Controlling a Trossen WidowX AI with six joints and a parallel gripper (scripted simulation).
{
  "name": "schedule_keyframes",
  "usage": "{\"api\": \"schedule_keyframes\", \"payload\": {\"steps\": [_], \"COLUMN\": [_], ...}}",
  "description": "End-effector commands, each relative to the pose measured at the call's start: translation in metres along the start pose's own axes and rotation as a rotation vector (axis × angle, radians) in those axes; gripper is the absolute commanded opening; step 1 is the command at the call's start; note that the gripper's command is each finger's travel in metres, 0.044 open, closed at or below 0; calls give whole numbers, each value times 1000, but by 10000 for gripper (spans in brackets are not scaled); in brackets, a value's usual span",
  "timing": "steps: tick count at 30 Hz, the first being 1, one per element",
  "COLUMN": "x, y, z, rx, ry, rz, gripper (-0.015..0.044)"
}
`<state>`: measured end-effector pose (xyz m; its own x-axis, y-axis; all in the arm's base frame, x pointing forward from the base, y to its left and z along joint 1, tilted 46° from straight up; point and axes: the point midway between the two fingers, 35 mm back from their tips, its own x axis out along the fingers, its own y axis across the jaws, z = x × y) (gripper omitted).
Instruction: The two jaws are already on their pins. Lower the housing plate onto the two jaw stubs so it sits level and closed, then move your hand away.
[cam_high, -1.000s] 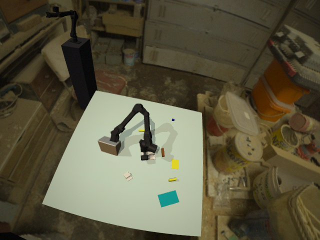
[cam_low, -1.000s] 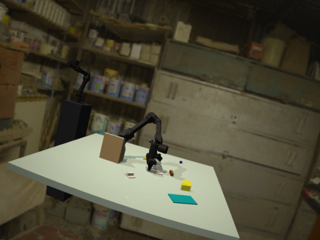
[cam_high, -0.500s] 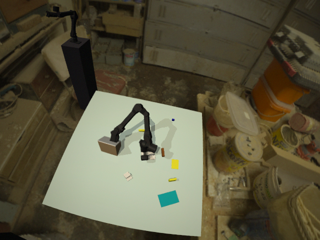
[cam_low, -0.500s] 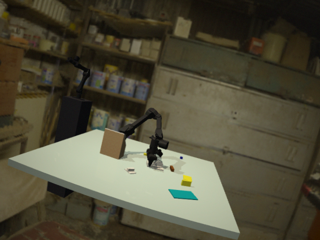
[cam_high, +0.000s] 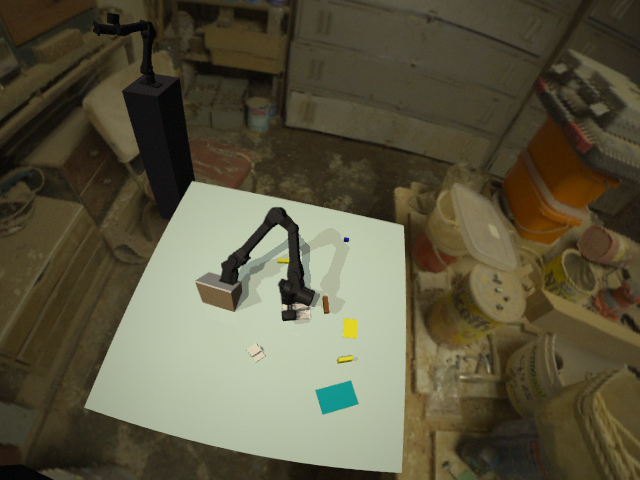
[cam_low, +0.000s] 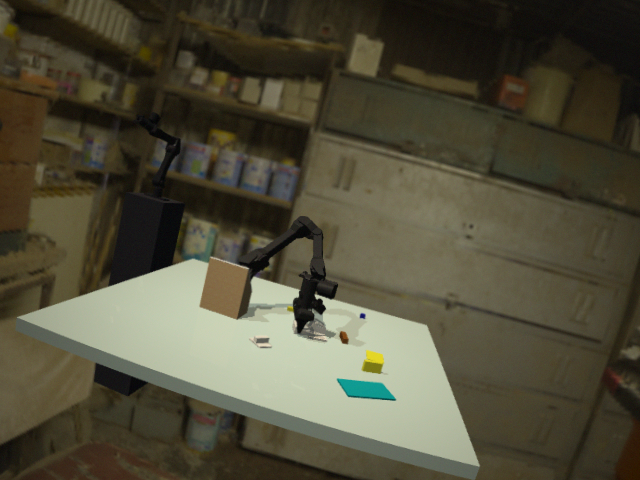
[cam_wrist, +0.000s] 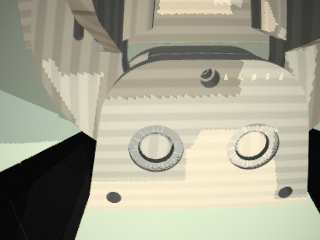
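The pale housing plate (cam_wrist: 150, 112) fills the middle of the wrist view, with two ringed round features and small dark holes. My gripper (cam_wrist: 195, 138) (cam_low: 300, 329) is shut on this plate, with a black finger at its left and right edges. Pale curved jaw parts show beyond the plate at the left (cam_wrist: 55, 55) and right (cam_wrist: 302, 65). In the top view the pale assembly (cam_high: 302, 313) lies low at the table, partly under my hand. The jaw stubs and the plate's underside are hidden, so I cannot tell whether it sits level or touches them.
A brown block (cam_high: 325, 304) (cam_low: 343, 337) lies close to the right. Further off are a yellow block (cam_high: 349, 328) (cam_low: 372, 362), a yellow bar (cam_high: 345, 359), a teal sheet (cam_high: 336, 397) (cam_low: 367, 389), a small pale part (cam_high: 255, 352) (cam_low: 261, 341) and a tall brown box (cam_high: 219, 295) (cam_low: 225, 288).
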<state>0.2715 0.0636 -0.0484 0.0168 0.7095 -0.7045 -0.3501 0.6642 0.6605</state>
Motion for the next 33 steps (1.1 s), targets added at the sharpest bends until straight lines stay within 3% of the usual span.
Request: {"api": "schedule_keyframes", "payload": {"steps": [1,5,9,23,33], "x": [1,1,0,-2,-76], "y": [0,0,0,0,-1], "z": [0,0,0,0,0], "rx": [5,5,0,0,5], "ry": [0,0,0,0,1], "rz": [3,3,0,-1,-1], "gripper": [351,351,440,440,440]}}
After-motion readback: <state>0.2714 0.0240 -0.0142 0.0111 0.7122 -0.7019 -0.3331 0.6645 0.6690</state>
